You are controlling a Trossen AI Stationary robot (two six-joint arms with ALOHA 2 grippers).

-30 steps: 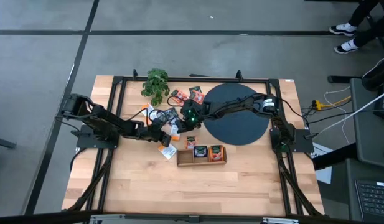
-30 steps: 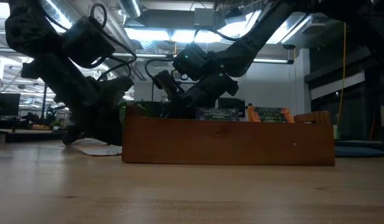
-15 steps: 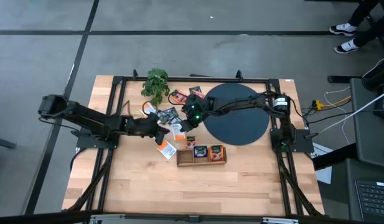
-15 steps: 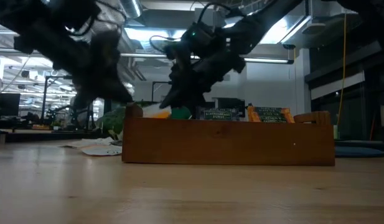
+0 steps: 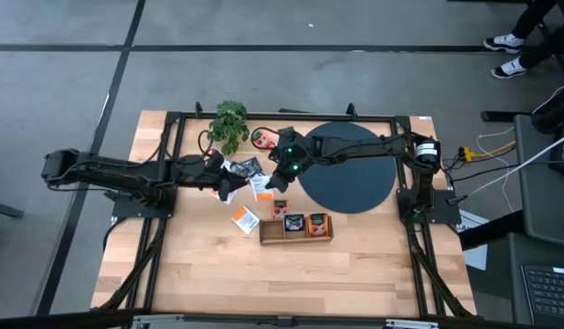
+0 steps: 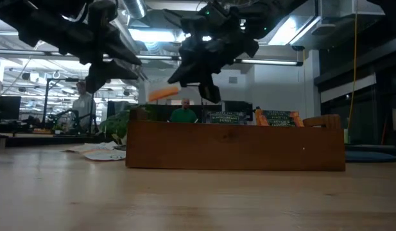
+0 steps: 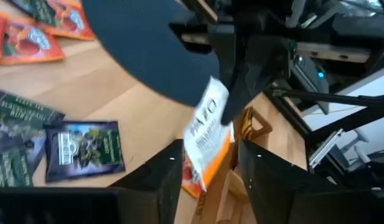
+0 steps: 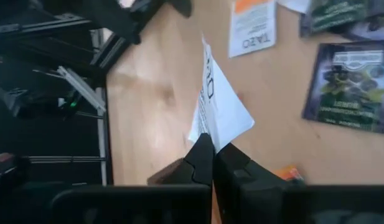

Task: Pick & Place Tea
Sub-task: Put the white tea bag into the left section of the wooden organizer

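A: Which gripper holds a tea packet, relative to the long wooden tray (image 5: 295, 236) with its row of compartments?

B: The right gripper (image 5: 280, 175) — raised above the table just beyond the tray's left end, at the edge of the round black disc (image 5: 355, 183). Its fingers are pressed together on the corner of a white-and-orange square tea packet (image 8: 218, 106), which hangs clear of the wood.

A: And the left gripper (image 5: 228, 185)?

B: It is off the tray's left end, farther from it than the right gripper is. Its fingers (image 7: 160, 177) stand apart, nothing between them; the held packet (image 7: 204, 134) shows just ahead of them in the left wrist view.

A: Where do the other packets lie?

B: One white packet with an orange band (image 5: 245, 219) lies flat on the table just beside the tray's left end. Dark packets with teal print (image 7: 84, 150) lie beyond the tray near the left gripper, and orange-red packets (image 7: 30, 42) lie farther back. The tray itself holds packets in its compartments (image 5: 294, 222) — one dark, one orange.

A: Anything else?

B: A small green leafy plant (image 5: 228, 122) stands well beyond the tray, toward the table's far edge.
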